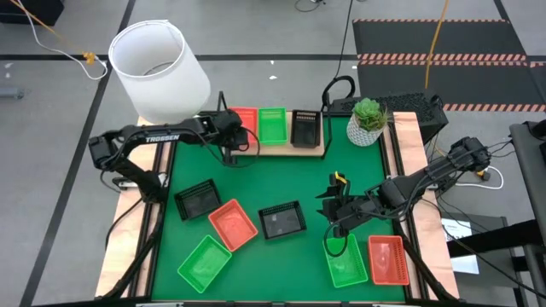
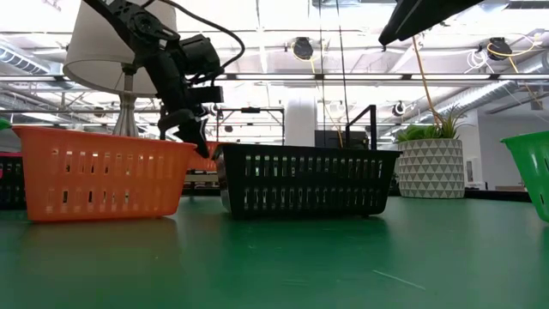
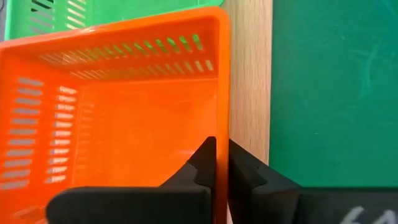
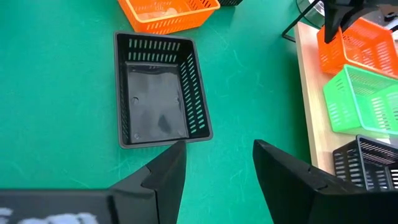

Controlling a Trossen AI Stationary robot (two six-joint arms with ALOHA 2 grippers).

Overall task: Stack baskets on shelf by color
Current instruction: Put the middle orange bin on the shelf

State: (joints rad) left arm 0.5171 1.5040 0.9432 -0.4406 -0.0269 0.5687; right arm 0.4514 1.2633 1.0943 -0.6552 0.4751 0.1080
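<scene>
orange basket (image 3: 124,118) on shelf (image 3: 249,74), at its end beside the green basket (image 1: 272,124) | left tool (image 3: 221,163) pinches its rim wall | right tool (image 4: 217,163) gapes empty above counter | risk: if you lift before releasing fully, basket drags off the shelf edge

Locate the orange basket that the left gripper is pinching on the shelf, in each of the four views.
High view: orange basket at the shelf's left end, by the left gripper.
Low view: only a sliver behind the gripper, beyond the nearer orange and black baskets.
Left wrist view: fills the frame, its rim between the fingers.
Right wrist view: far corner, on the shelf.
Shared landmark: the green basket beside it.
</scene>
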